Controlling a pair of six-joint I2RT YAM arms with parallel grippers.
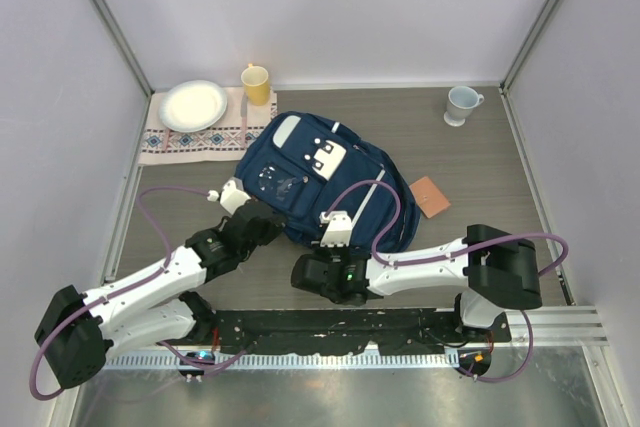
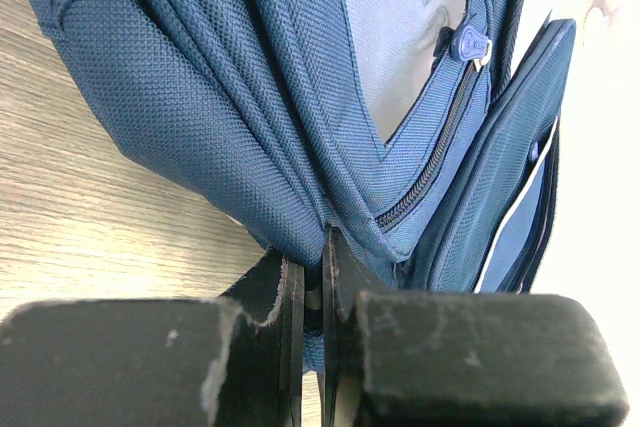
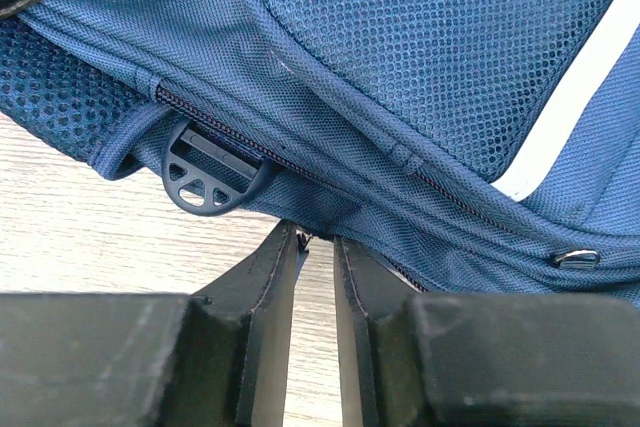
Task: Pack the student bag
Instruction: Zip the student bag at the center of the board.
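Student bag [image 1: 318, 182] is running off the frame edges in both wrist views, only folds, mesh and zips showing. Left gripper [image 2: 316, 269] tips are sitting buried in a pinched fold of fabric. Right gripper [image 3: 318, 242] tips are meeting the bag's seam, and it is unclear whether they are catching anything. Right side of the left wrist view is washing out white. Thin item [image 1: 243, 115] beside the plate [image 1: 193, 105] is showing too small to name, same for the flat brown item [image 1: 432, 196].
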